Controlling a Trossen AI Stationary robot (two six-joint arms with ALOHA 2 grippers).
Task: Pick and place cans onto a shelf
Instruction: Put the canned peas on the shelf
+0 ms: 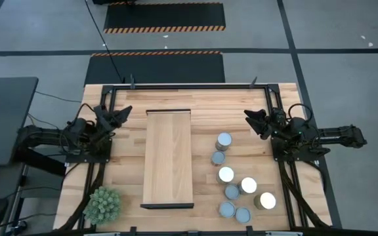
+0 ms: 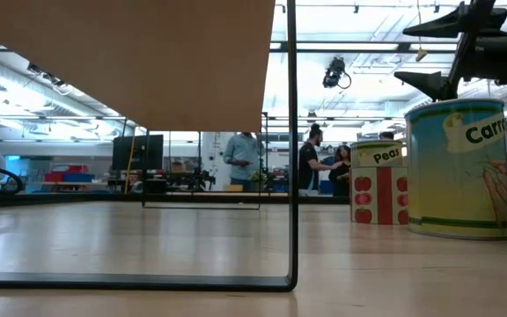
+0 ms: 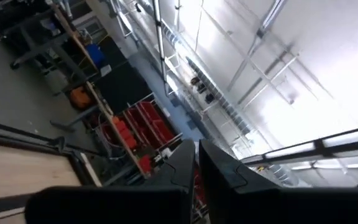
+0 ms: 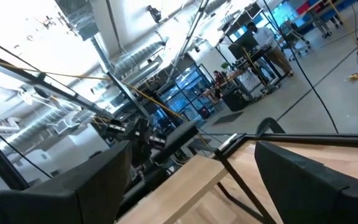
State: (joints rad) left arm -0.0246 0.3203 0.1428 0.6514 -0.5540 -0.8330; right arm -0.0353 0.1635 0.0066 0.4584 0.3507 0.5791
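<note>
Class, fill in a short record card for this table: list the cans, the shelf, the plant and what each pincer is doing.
cans: eight, clustered on the tabletop right of the shelf, none on it
shelf: long pale board, mid-table, top bare
plant: spiky green, near left corner
left pincer: shut, empty, raised at the table's left side
right pincer: open, empty, raised at the right side, beyond the cans
task progress: not started

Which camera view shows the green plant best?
The high view: the plant is seen whole at the table's near left corner, beside the shelf. The low view and both wrist views do not show it.
</note>
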